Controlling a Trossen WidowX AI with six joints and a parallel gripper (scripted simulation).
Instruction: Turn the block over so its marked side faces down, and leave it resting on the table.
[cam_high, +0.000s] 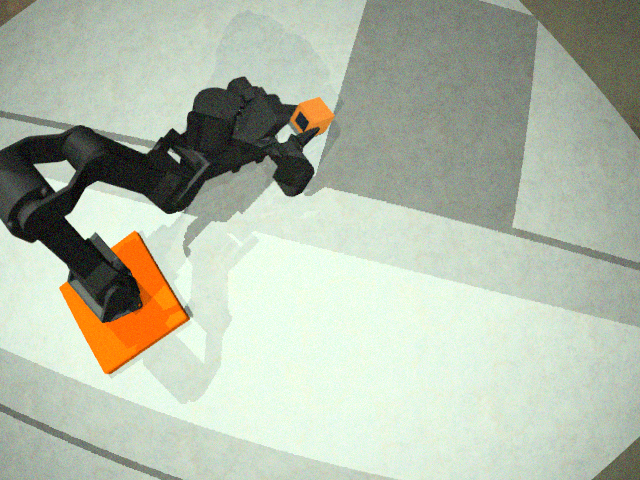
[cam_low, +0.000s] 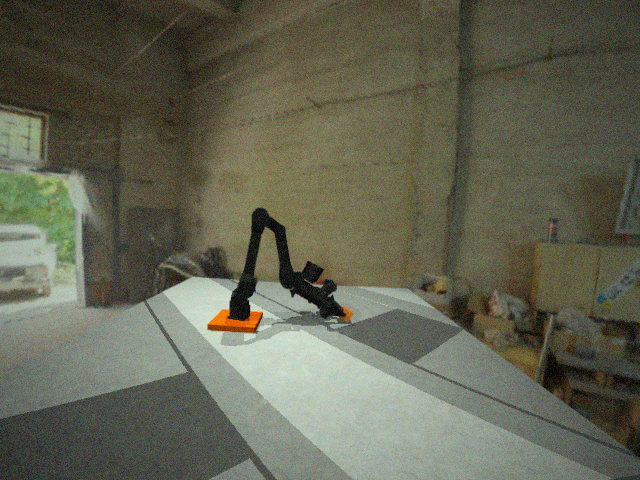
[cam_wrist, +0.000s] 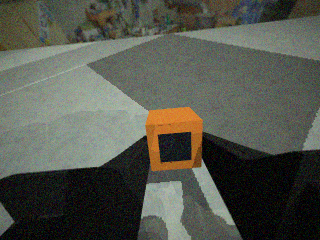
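Gripper (cam_wrist: 175, 150) is clamped about half shut on the little orange block (cam_wrist: 174, 138), dead center in the wrist view with its dark marked face toward the camera, and it looks light, rigid, maybe slick, so squeezing its flat side faces seems right.

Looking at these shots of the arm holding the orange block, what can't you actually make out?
- Whether the block touches the table: its underside is hidden in the wrist view, and it is too small in the exterior view.
- The hand: its far finger is hidden behind the wrist and block in the top view.
- The block's far faces: unseen in every view.
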